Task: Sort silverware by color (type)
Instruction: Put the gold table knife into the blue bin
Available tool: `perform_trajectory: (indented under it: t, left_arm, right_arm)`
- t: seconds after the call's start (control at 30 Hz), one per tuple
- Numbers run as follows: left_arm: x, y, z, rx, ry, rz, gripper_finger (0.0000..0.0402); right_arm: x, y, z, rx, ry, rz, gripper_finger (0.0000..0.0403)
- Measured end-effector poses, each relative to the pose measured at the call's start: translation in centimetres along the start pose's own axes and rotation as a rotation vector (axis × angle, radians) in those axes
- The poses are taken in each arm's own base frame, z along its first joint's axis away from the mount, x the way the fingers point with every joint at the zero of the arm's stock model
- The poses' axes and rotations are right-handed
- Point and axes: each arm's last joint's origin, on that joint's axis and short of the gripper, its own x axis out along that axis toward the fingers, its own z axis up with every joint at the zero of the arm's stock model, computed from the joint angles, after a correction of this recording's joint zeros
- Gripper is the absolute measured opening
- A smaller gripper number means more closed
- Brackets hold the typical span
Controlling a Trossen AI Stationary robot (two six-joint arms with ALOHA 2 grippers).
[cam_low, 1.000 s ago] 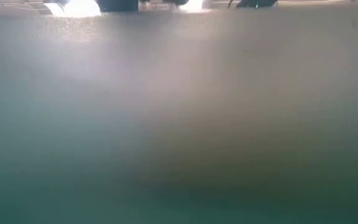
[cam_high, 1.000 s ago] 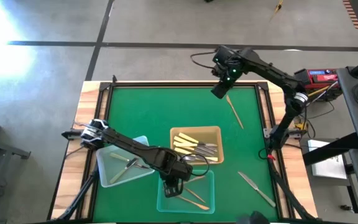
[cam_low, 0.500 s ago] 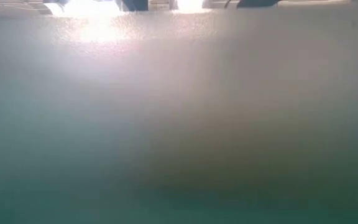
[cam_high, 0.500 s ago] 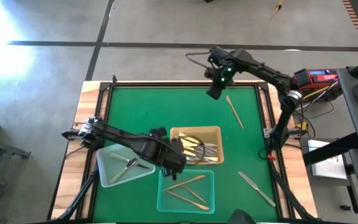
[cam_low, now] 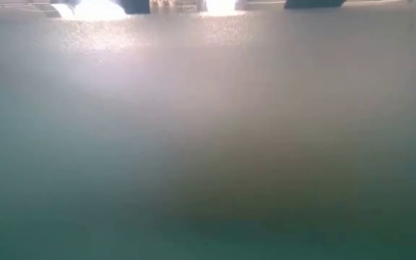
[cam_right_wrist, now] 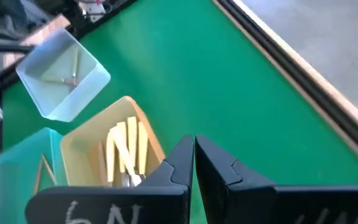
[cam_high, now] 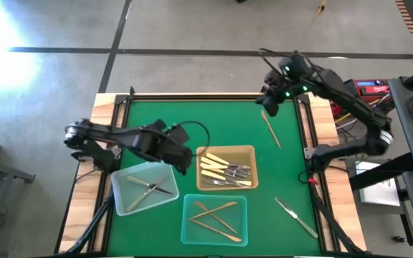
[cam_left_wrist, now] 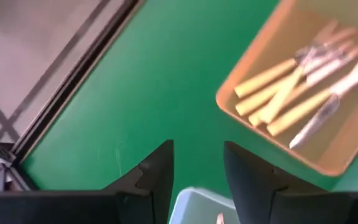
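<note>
The left pincer point(cam_high: 181, 159) is spread and empty, just beside the tan tray point(cam_high: 226, 152) of cream-handled pieces point(cam_high: 214, 166), likely after dropping one. The right pincer point(cam_high: 269, 106) is pressed together near the loose gold piece point(cam_high: 270, 129), ready for it.

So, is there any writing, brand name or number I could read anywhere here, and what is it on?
"6N", or close to that: white hand-drawn marks on the dark body of the right gripper, seen in the right wrist view. They are cut off by the picture's edge, so the reading is uncertain.
Pale label on the red box beside the table: too small to read.
No other text can be read.
</note>
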Motion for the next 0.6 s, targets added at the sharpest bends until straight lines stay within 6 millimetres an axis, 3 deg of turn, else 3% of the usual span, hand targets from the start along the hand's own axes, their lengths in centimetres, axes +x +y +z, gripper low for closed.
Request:
perform_trajectory:
  t: [0.17, 0.3, 0.6]
  left_arm:
    - [-0.1, 2.7, -0.8, -0.096, -0.098, -0.041, 0.0122]
    - [0.4, 4.7, -2.0, -0.137, -0.121, -0.046, 0.0122]
    - [2.6, 9.8, -5.7, -0.23, -0.135, -0.001, 0.0122]
  right_arm:
    - [0.7, 0.2, -4.0, 0.107, -0.016, 0.018, 0.0009]
    - [1.2, -0.1, -6.4, 0.355, 0.021, 0.013, 0.0009]
    - [3.5, -1.4, -8.2, 0.561, 0.085, -0.046, 0.0009]
